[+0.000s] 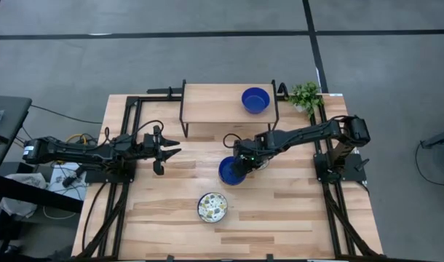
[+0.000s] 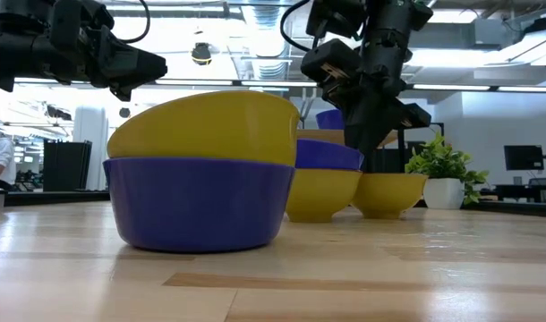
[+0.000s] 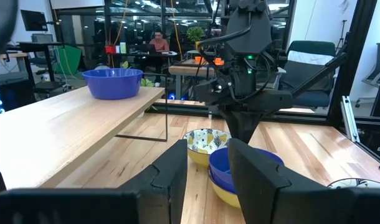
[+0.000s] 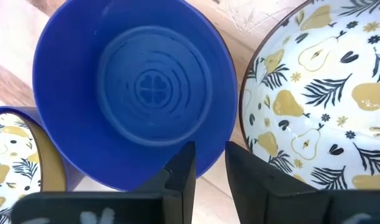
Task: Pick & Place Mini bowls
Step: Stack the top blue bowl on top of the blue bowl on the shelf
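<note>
My right gripper is part open around the rim of a glossy blue mini bowl near the table's middle. The bowl rests in a yellow-sided patterned bowl, and another patterned bowl stands right beside them. A second blue bowl sits on the raised wooden shelf at the far side. Toward the near edge, a patterned bowl sits nested in a blue one. My left gripper waits open at the table's left, raised above the table. My right gripper straddles the blue bowl's rim, one finger inside the bowl and the other outside. The fingers come steeply from above. The bowl rests in the yellow-sided bowl.
A small green plant in a white pot stands at the far right corner beside the shelf. The shelf's black metal legs stand on the table. Bare wood lies between the two arms and along the near edge.
</note>
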`<action>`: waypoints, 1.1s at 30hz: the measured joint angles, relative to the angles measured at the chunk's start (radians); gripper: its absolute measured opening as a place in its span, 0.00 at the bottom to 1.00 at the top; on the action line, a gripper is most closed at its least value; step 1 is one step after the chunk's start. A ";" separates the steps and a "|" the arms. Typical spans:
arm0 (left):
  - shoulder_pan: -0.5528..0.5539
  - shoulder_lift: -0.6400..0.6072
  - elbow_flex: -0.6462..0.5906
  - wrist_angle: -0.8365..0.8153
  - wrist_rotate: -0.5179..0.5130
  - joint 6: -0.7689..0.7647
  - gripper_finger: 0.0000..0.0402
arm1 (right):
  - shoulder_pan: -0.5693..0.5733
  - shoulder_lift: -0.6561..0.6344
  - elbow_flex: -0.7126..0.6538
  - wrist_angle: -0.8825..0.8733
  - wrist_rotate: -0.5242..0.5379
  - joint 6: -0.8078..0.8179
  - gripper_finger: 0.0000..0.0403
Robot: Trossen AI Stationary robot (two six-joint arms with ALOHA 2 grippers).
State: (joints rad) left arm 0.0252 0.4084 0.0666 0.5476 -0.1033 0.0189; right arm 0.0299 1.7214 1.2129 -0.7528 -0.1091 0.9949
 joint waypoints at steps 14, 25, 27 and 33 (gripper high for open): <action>0.000 0.000 0.000 0.000 0.000 0.000 0.29 | -0.006 0.000 0.000 0.003 0.003 -0.009 0.13; 0.000 0.000 0.000 0.000 0.000 0.000 0.29 | -0.006 0.000 -0.005 0.006 0.004 -0.009 0.13; 0.000 0.000 0.000 0.000 0.000 0.000 0.29 | -0.006 0.000 -0.005 0.006 0.004 -0.009 0.13; 0.000 0.000 0.000 0.000 0.000 0.000 0.29 | -0.006 0.000 -0.005 0.006 0.005 -0.001 0.13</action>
State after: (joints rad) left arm 0.0252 0.4086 0.0666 0.5478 -0.1036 0.0189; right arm 0.0238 1.7218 1.2079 -0.7471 -0.1043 0.9935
